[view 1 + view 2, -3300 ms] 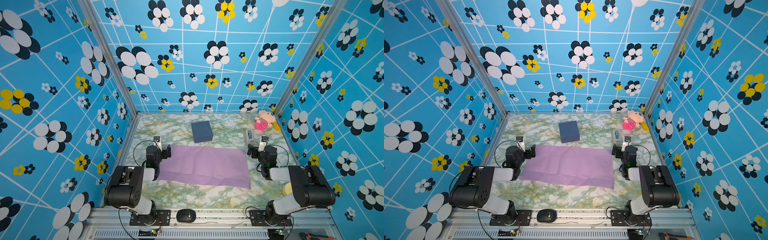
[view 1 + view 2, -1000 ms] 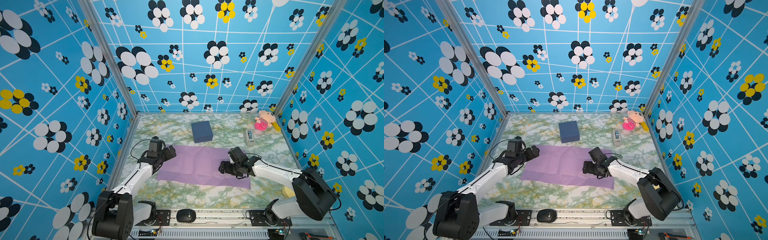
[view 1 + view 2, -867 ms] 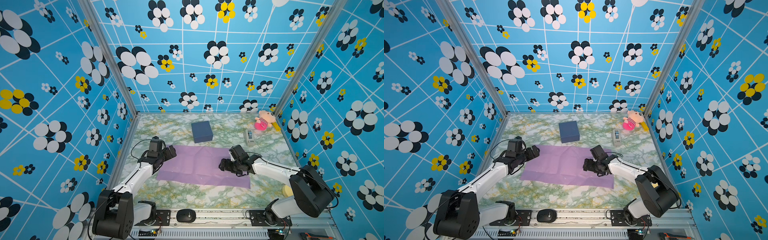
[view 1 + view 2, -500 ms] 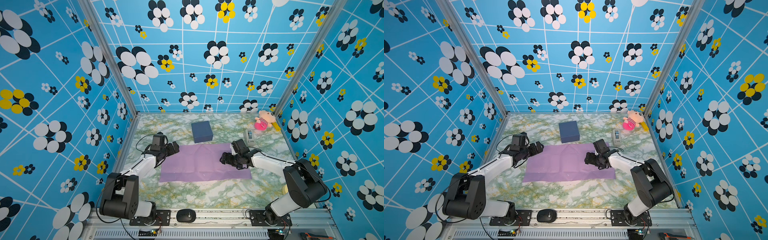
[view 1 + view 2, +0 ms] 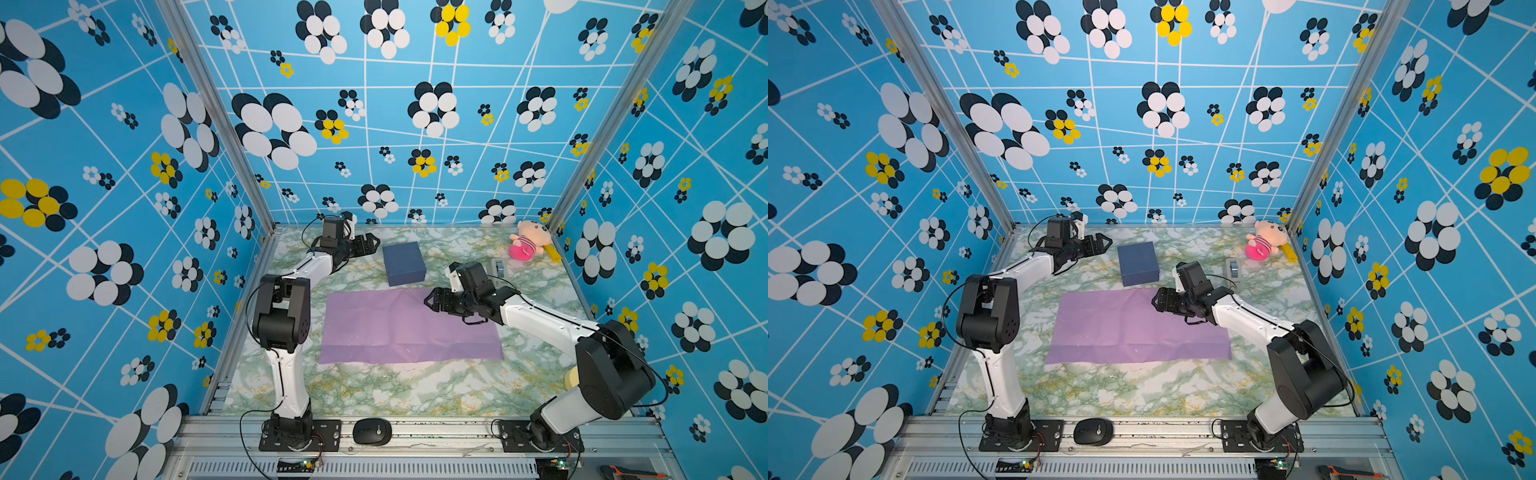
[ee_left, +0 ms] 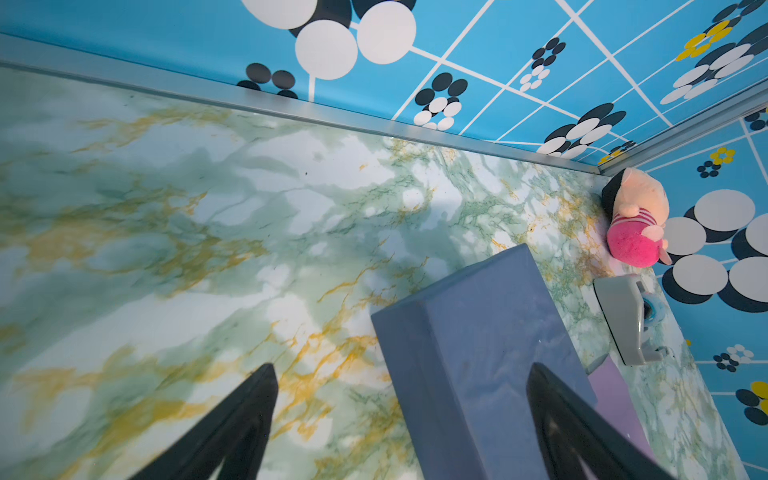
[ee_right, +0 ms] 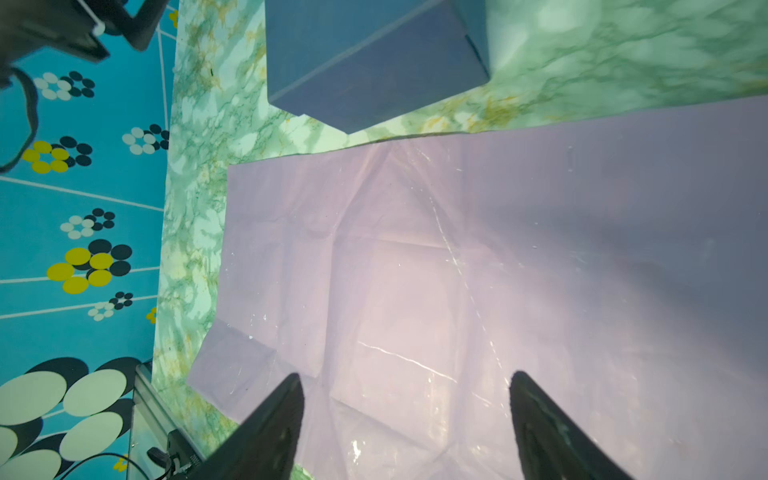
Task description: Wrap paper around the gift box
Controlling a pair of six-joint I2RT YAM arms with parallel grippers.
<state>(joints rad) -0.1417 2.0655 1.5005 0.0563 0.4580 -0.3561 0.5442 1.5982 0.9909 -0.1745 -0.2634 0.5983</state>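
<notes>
- Left gripper (image 5: 369,243) stands wide open and empty just beside the dark navy cardboard gift box (image 5: 404,262), likely lining up a grasp.
- Right gripper (image 5: 431,300), fingers apart and empty, hangs above the creased lilac paper sheet (image 5: 399,328); the box lies just beyond it, off the sheet.

Green-marbled table (image 5: 374,390) carries the paper (image 5: 395,328), gift box (image 5: 403,257), plush toy (image 5: 528,245) and grey tape dispenser (image 5: 1233,268)

Both top views are bright, evenly lit and sharp, with lines bending at the edges. The left wrist view shows the near marble tabletop (image 6: 124,291) clearly. Glare whitens the paper (image 7: 395,291) in the right wrist view.
</notes>
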